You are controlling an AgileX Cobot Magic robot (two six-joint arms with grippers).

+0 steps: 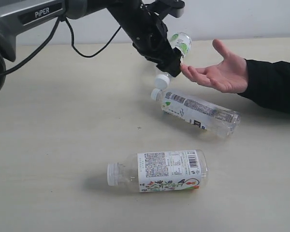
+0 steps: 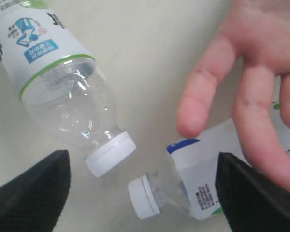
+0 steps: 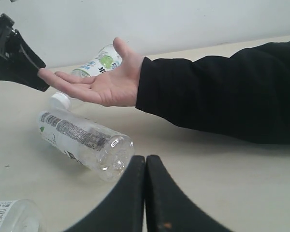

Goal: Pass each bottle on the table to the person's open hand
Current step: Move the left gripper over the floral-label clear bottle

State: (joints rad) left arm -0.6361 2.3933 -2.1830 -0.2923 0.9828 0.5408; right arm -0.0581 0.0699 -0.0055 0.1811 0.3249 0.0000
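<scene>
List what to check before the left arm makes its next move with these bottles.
1. Left gripper jaws apart, holding nothing: ok.
2. Person's open hand palm up and empty: ok.
3. Green-white bottle on the palm: not ok; it is beside the fingertips.
4. Green-white bottle resting on the table: cannot tell.
5. Barcode bottle and floral bottle lying free on their sides: ok.
6. Right gripper shut, clear of the hand: ok.
</scene>
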